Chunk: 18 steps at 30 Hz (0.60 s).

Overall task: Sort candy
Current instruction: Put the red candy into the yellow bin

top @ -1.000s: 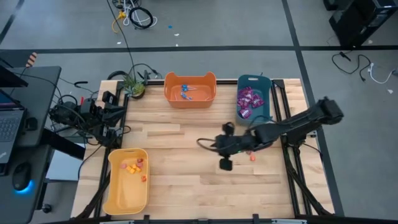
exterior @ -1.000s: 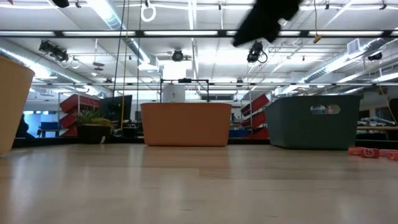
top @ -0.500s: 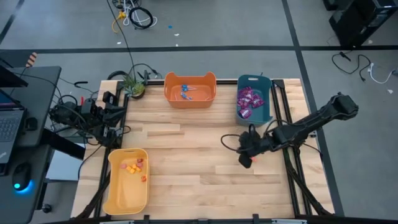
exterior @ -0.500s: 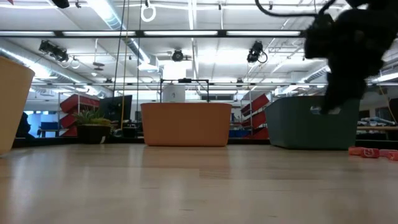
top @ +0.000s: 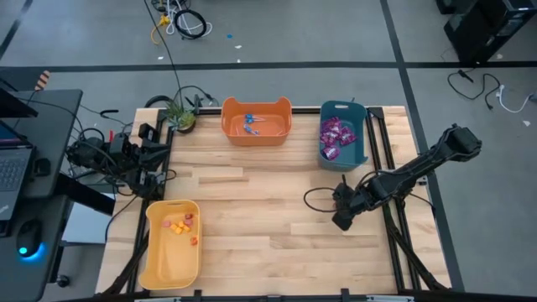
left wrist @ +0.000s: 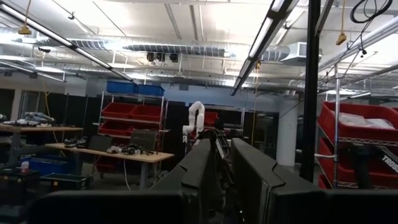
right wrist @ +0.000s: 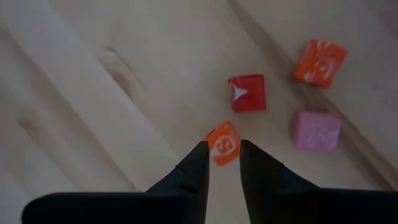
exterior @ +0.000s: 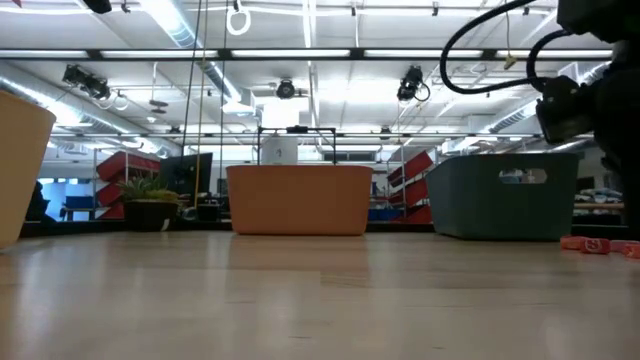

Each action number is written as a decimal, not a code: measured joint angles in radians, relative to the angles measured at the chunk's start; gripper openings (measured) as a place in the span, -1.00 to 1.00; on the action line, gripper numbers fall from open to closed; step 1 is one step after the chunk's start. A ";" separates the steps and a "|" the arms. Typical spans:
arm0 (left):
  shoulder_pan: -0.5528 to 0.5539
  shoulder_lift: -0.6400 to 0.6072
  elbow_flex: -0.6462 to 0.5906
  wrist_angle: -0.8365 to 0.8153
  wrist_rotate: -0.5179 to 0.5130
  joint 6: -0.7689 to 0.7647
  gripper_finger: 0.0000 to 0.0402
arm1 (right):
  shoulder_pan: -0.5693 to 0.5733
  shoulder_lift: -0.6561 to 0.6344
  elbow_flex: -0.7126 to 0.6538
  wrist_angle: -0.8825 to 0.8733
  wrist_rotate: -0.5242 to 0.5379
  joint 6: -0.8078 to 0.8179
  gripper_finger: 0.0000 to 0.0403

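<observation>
Several small candy pieces lie flat on the wood near the table's right edge: an orange one (right wrist: 222, 143), a red one (right wrist: 247, 93), another orange one (right wrist: 320, 62) and a pink one (right wrist: 316, 130). My right gripper (top: 342, 220) points down over them. It is open by a narrow gap (right wrist: 224, 163), and the first orange piece lies just past the fingertips. I cannot tell whether the fingertips touch that piece. My left gripper (left wrist: 221, 180) waits folded back at the table's left edge (top: 134, 159), its fingers slightly apart and holding nothing.
An orange bin (top: 256, 120) with blue-wrapped lollipops (top: 250, 124) stands at the far middle. A teal bin (top: 342, 143) with purple packets (top: 336, 136) stands at the far right. A yellow bin (top: 172, 243) with orange and red pieces (top: 180, 225) stands at the near left. Bare wood lies between the bins.
My right gripper has swung from the table's middle toward the right edge and come down. Its wrist has rolled and tipped, so the gripper now points down over the loose pieces.
</observation>
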 joint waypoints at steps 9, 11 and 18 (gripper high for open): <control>0.000 0.000 0.000 -0.001 0.000 0.000 -0.67 | -0.001 0.005 0.000 -0.002 0.101 -0.067 -0.33; 0.000 0.000 0.000 -0.002 0.000 0.000 -0.67 | -0.001 0.008 0.000 -0.001 0.127 -0.100 -0.26; 0.000 0.000 0.000 -0.005 0.000 0.000 -0.67 | -0.002 0.008 0.000 0.035 0.170 -0.277 -0.09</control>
